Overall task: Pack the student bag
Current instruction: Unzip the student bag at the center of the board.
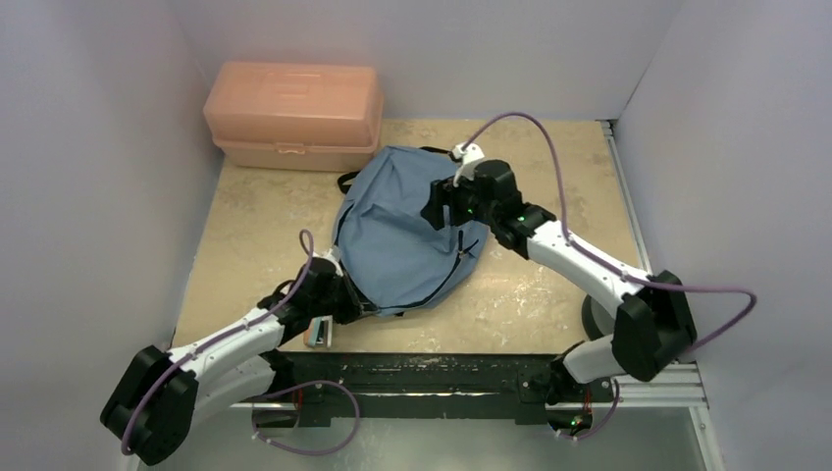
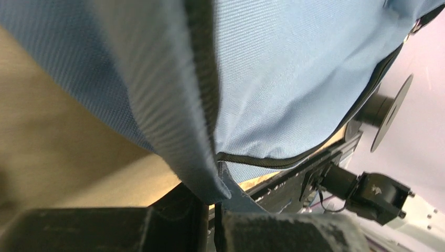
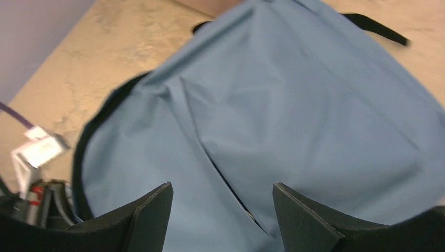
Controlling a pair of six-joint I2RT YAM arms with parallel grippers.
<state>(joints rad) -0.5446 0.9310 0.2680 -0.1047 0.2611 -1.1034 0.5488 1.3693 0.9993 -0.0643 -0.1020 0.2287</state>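
The dusty-blue student bag (image 1: 402,231) lies flat in the middle of the table, its black zipper running along the near right edge. My left gripper (image 1: 351,306) is shut on the bag's near left edge; in the left wrist view the blue fabric (image 2: 199,131) is pinched between the jaws (image 2: 212,210). My right gripper (image 1: 439,208) hovers open over the bag's far right part. In the right wrist view its fingers (image 3: 152,210) stand wide apart above the blue cloth (image 3: 294,121) and a dark fold line.
A salmon-pink plastic box (image 1: 294,115) stands at the back left, close to the bag. A small item with teal and orange (image 1: 320,334) lies at the near table edge by my left arm. A black strap (image 3: 375,29) pokes out behind the bag.
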